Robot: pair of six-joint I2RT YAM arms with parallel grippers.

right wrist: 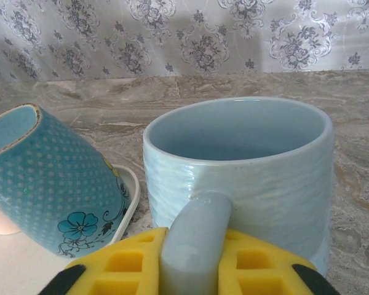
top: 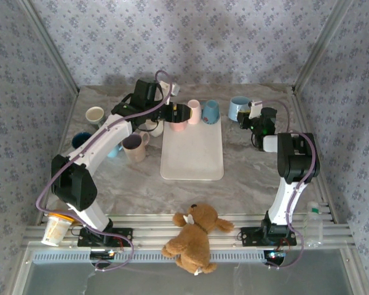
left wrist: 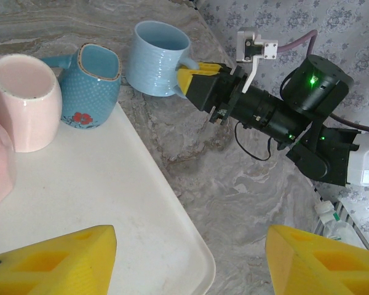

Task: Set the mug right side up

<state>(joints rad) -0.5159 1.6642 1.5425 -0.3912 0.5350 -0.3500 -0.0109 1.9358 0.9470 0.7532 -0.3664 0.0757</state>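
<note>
A ribbed light-blue mug (top: 238,108) (left wrist: 157,58) (right wrist: 246,160) stands upright, mouth up, on the marble table at the back right, just off the tray's far corner. My right gripper (top: 252,115) (left wrist: 189,77) (right wrist: 194,249) has its yellow pads pressed on either side of the mug's handle (right wrist: 197,227). Over the white tray (top: 192,161) (left wrist: 111,203), my left gripper (top: 183,112) (left wrist: 190,258) is open and holds nothing.
A pink mug (top: 194,112) (left wrist: 24,101) and a teal dotted cup (top: 210,111) (left wrist: 92,83) (right wrist: 49,178) lie tilted at the tray's far end. Other mugs (top: 135,147) cluster at the left. A teddy bear (top: 194,236) sits at the front edge, a bottle (top: 313,221) at the right.
</note>
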